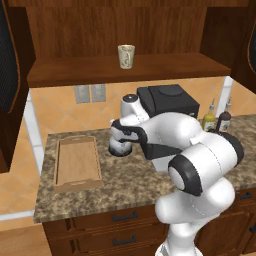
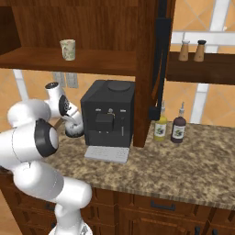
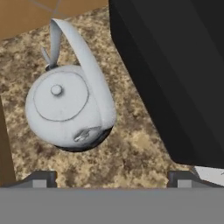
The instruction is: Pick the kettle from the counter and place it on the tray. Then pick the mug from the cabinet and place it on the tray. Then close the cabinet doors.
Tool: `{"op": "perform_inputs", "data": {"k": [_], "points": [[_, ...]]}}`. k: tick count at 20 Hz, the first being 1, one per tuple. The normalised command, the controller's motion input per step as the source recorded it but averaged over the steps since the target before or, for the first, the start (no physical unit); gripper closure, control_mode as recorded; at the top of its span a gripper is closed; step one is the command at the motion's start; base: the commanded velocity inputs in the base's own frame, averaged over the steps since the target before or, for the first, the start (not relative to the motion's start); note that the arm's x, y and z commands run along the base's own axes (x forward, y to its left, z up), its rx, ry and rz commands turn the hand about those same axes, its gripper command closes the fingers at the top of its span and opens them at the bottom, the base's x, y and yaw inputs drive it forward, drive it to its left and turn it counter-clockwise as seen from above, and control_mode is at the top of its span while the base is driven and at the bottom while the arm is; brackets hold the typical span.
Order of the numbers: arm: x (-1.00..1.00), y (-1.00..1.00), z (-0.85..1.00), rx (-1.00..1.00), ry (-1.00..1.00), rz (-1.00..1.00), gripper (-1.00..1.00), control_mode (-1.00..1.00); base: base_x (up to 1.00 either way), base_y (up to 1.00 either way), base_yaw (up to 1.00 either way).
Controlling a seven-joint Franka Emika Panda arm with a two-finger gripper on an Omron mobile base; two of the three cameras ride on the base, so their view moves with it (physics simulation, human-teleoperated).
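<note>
kettle on counter | step: kettle approach | gripper jaws wide apart, empty | next: centre over arched handle, descend, close

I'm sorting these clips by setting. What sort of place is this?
A home kitchen, rendered. A speckled granite counter over wooden drawers carries a black coffee machine, sauce bottles and a small silver kettle, with a mug in the wall cabinet above.
</note>
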Motion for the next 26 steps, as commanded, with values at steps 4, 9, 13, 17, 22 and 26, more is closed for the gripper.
{"op": "perform_inputs", "data": {"k": [4, 9, 13, 17, 22, 26], "points": [[0.23, 0.0, -0.32, 0.04, 0.0, -0.06, -1.0, -1.0, 0.0, 0.0, 0.0], [0.29, 0.0, -0.21, 0.06, 0.0, -0.08, -1.0, -1.0, 0.0, 0.0, 0.0], [0.2, 0.0, -0.17, 0.04, 0.0, -0.1, -1.0, -1.0, 0.0, 0.0, 0.0], [0.18, 0.0, -0.17, 0.03, -0.05, -0.1, -1.0, -1.0, 0.0, 0.0, 0.0], [0.12, 0.0, -0.06, 0.08, -0.17, -0.03, -1.0, -1.0, 0.0, 0.0, 0.0], [0.16, 0.0, -0.09, 0.08, -0.09, 0.0, -1.0, -1.0, 0.0, 0.0, 0.0]]}}
